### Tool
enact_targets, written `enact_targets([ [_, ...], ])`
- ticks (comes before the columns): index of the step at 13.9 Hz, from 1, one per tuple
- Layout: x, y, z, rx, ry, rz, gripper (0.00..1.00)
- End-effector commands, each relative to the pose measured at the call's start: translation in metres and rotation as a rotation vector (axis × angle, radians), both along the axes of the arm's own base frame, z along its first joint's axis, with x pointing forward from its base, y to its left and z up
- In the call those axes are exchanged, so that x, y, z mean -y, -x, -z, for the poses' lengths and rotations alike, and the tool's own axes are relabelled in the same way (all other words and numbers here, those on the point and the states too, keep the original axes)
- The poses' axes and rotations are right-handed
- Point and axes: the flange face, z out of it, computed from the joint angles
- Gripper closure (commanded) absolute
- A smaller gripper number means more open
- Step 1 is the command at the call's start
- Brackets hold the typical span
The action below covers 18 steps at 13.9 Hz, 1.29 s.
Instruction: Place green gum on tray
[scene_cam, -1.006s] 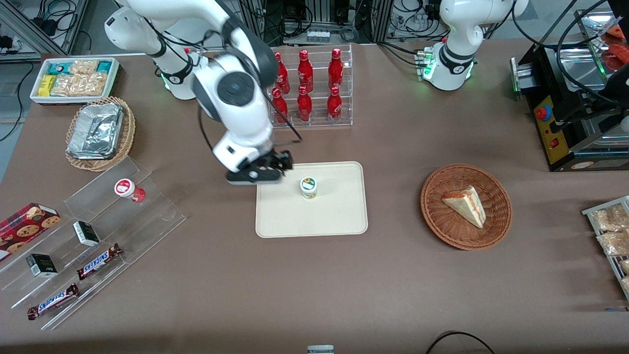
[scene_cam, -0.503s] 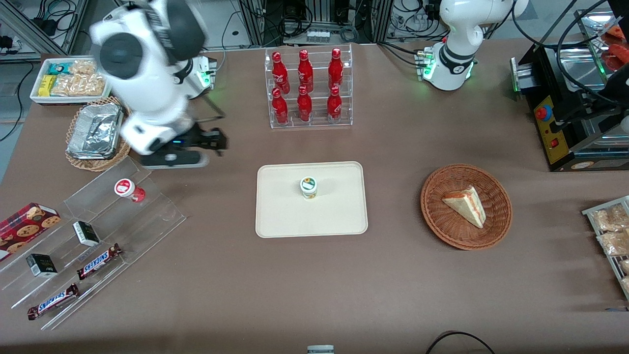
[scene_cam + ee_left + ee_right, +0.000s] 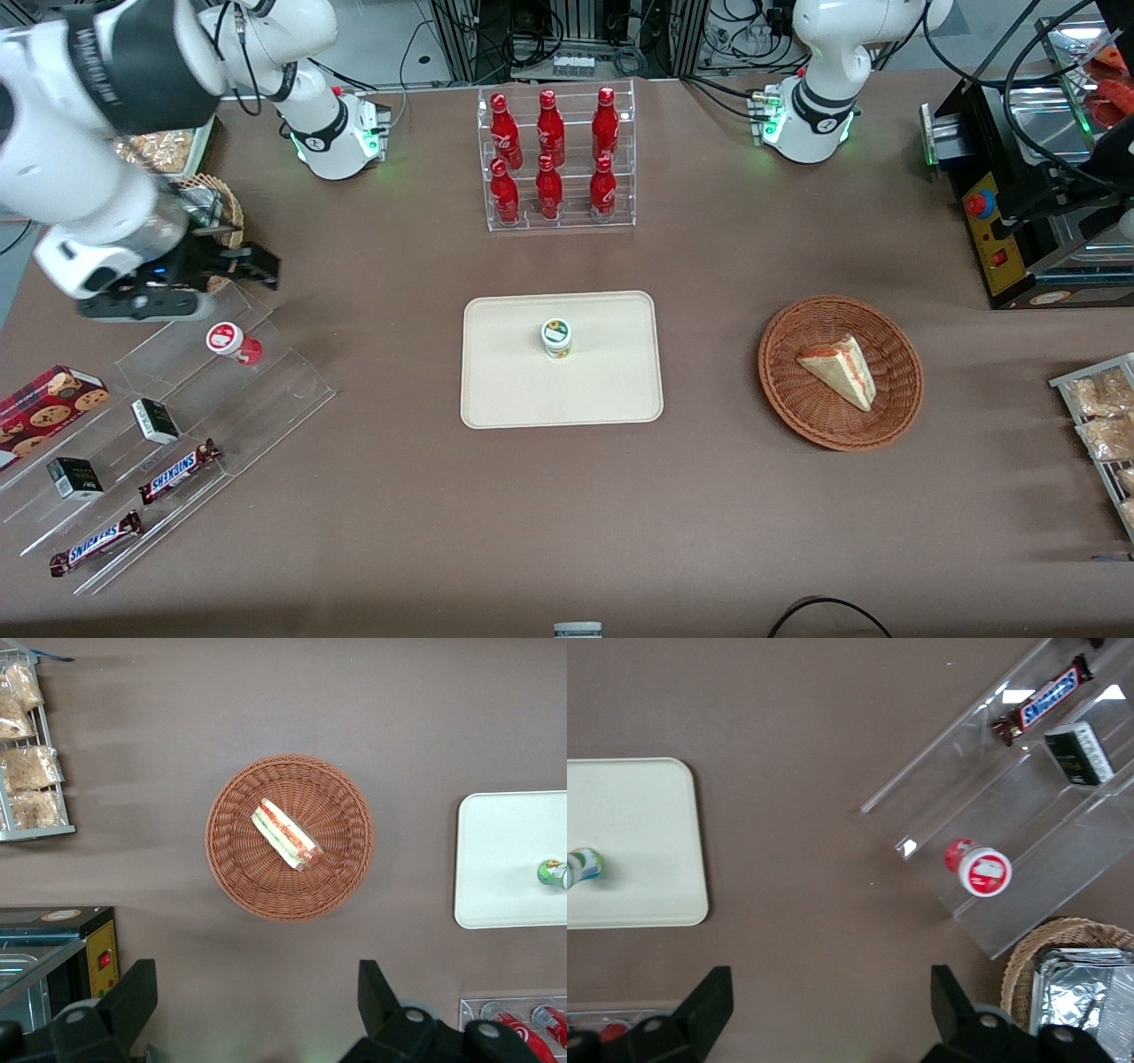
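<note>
The green gum [image 3: 556, 338] stands upright near the middle of the tray [image 3: 514, 390] on the worktop [image 3: 709, 514]. The gripper [image 3: 252, 266] hangs well apart from it, above the bare table between the tray and the clear stepped rack [image 3: 266, 381], jaws spread and empty.

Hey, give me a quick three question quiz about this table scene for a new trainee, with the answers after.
1. True or false: the green gum stands upright on the tray.
2. What lies in the round basket? A) sandwich B) chocolate bar C) red bottle
3. Fill in: the tool is open, above the bare table between the tray and the clear stepped ____.

Key: 1 true; 2 A, a sandwich; 3 rack, near the red gum.
</note>
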Motion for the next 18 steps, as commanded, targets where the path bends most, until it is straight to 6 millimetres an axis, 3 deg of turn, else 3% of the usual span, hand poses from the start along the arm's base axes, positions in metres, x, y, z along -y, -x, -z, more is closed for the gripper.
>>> enact_targets([
  [1, 0.035, 0.003, -0.014, -0.008, -0.024, -0.014, 0.01],
  [3, 0.065, 0.003, -0.016, -0.015, -0.027, 0.007, 0.01],
  [9, 0.121, 0.001, -0.017, -0.002, -0.019, 0.088, 0.01],
  [14, 0.135, -0.004, -0.018, 0.024, -0.013, 0.11, 0.01],
  [18, 0.125, -0.005, -0.018, 0.023, -0.025, 0.098, 0.01],
])
